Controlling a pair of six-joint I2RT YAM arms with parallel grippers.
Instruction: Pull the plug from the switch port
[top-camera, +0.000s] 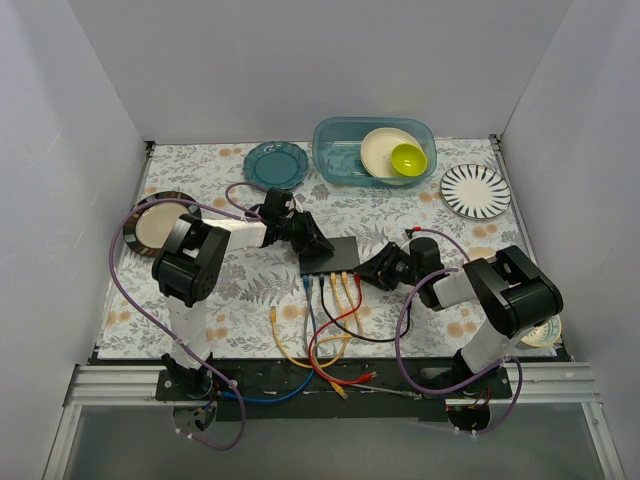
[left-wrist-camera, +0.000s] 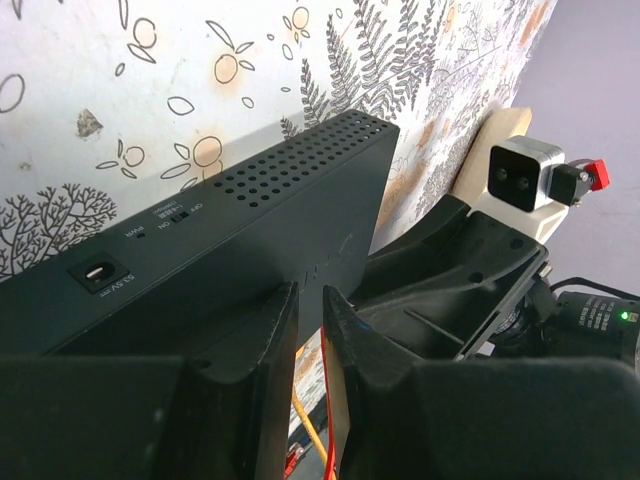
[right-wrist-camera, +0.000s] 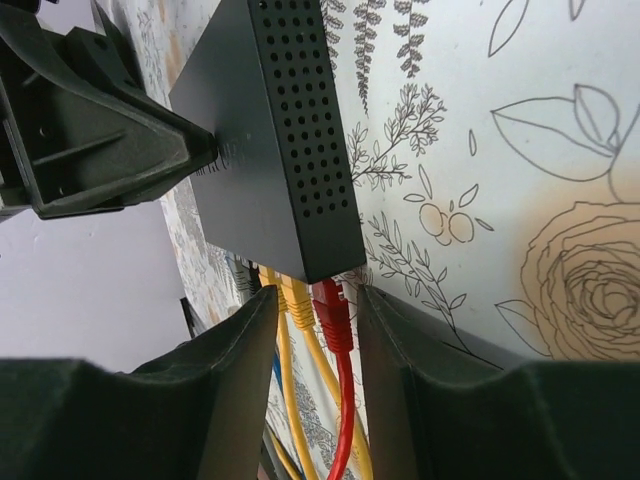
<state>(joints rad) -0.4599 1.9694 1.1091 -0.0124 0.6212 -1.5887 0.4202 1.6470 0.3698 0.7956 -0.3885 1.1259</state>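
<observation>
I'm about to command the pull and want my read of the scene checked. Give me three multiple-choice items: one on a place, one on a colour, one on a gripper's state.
1. Where is the green bowl?
A. In the blue bin
B. At the near table edge
C. Held by a gripper

2. What colour is the plug at the switch corner port, between the right gripper fingers?
A. Green
B. White
C. Red

3. What is the left gripper doing?
A. Hanging open
B. Pressing down on the switch's top
C. Holding a cable

1 A: the top view shows it inside the bin.
2 C: the right wrist view shows it red.
3 B: its fingers press down on the box.
</observation>
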